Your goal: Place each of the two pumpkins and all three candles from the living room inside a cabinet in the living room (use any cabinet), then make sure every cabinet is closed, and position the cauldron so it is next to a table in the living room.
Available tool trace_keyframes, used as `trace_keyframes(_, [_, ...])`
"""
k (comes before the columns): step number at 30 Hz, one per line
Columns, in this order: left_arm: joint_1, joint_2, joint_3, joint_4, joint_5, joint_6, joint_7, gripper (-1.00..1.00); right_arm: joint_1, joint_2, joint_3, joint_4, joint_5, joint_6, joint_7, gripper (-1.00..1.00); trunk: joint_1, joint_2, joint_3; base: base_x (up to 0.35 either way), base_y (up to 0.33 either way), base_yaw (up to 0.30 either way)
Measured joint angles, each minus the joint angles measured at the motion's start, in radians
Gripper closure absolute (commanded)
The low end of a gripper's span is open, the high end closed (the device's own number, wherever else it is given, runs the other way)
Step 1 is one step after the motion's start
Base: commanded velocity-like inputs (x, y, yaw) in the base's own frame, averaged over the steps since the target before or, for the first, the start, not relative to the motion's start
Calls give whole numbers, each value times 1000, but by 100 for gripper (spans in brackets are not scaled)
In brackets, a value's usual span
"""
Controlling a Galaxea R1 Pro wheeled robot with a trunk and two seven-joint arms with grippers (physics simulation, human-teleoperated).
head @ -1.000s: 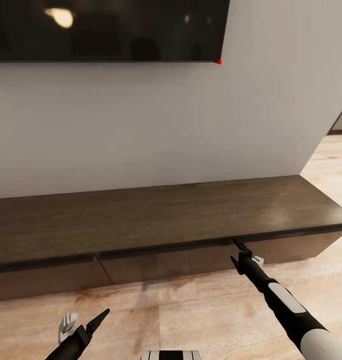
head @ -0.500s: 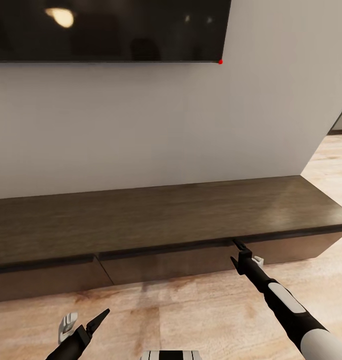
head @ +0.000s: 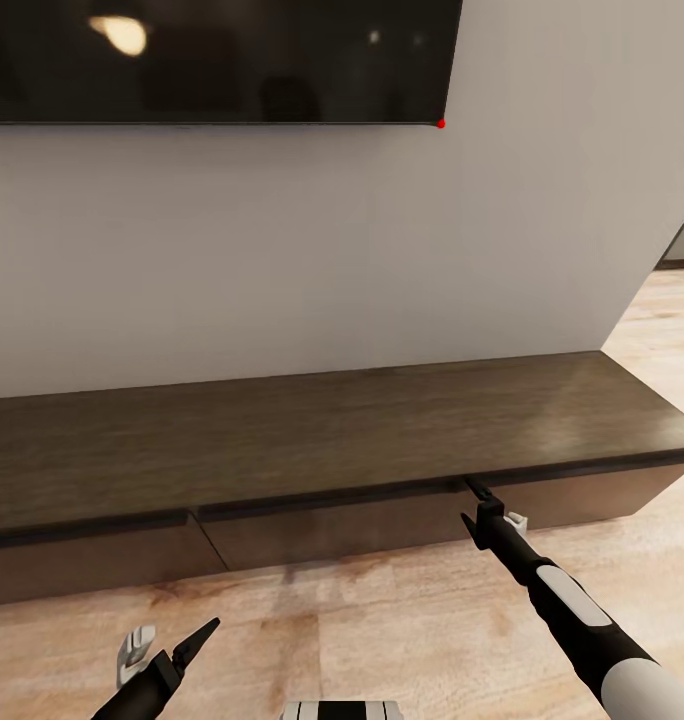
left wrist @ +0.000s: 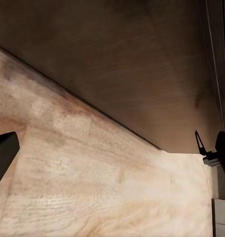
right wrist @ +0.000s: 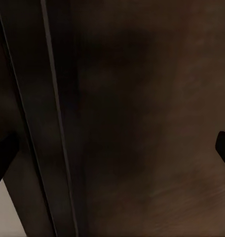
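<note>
Head view: the cabinet (head: 322, 440) runs along the base of a pale wall (head: 282, 260), its dark wood top bare, its flat drawer fronts flush and shut. Above it hangs a black TV (head: 212, 60) with a red dot at its lower right corner. Light wood floor (head: 382, 620) lies in front of the cabinet. The right arm reaches forward and the right gripper (head: 478, 500) sits at the top edge of a drawer front, at the seam just under the overhanging top; one dark finger (head: 479, 490) points up into that seam, touching or nearly touching it. Whether its jaws are spread or closed cannot be told from here. The left gripper (head: 172, 640) hangs low over the floor, well apart from the cabinet, with two dark fingers set apart, so the jaws are released and grasp nothing. Left wrist view: the cabinet front (left wrist: 117, 64) meets the floor (left wrist: 102, 187), with the right gripper (left wrist: 204, 148) at the far edge. Right wrist view: dark drawer wood (right wrist: 142, 123) close up, crossed by a paler seam line (right wrist: 53, 113); dark fingertips (right wrist: 223, 145) sit at opposite edges of the picture, which suggests spread jaws but does not settle it.
</note>
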Motion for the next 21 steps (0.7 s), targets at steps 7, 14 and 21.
trace_keyframes(7, [-1, 0, -1, 0, 0, 0, 0, -100, -2, 1, 1, 0, 1, 0, 3, 100, 0, 0, 0, 0, 0, 0])
trace_keyframes(14, [-1, 0, -1, 1, 1, 0, 0, -100, -2, 1, 2, 2, 1, -2, 4, 100, 0, 0, 0, 0, 0, 0])
trace_keyframes(21, [-1, 0, -1, 1, 1, 0, 0, -100, -2, 1, 2, 2, 2, -2, 4, 100, 0, 0, 0, 0, 0, 0])
